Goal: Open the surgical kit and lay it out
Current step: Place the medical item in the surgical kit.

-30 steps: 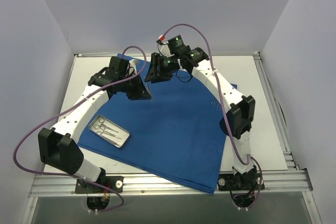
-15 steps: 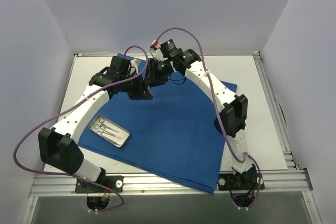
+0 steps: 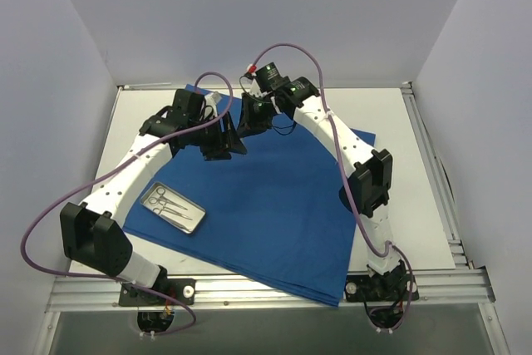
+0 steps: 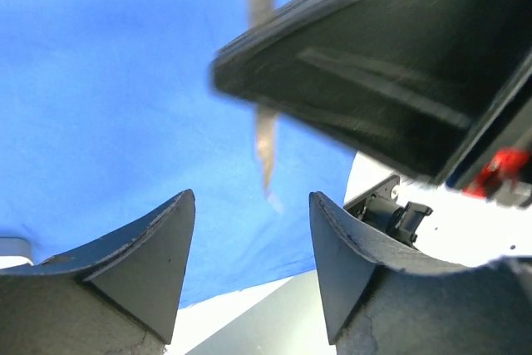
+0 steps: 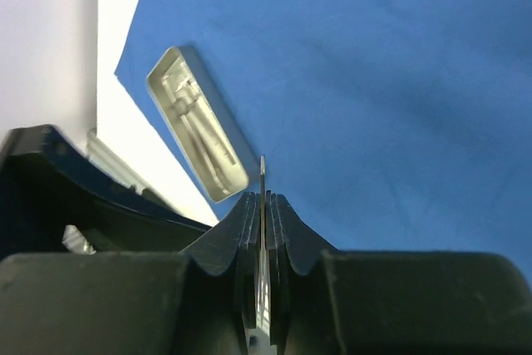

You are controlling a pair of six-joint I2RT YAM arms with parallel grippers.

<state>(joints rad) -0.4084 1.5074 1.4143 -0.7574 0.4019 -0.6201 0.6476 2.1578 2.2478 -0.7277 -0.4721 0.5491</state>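
Angled leftward, right hand (image 5: 263,199) pinches a thin silver instrument (image 5: 263,169); left hand (image 4: 251,202) gapes over smooth blue drape (image 4: 116,81).

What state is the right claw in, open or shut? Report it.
Shut. The right claw is clamped on a thin silver instrument, whose tip sticks out beyond it, with no gap visible on either side.

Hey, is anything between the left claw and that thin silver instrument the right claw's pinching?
Nothing visible. The open left claw faces the thin silver instrument directly; only the royal-blue cloth wrap lies behind it.
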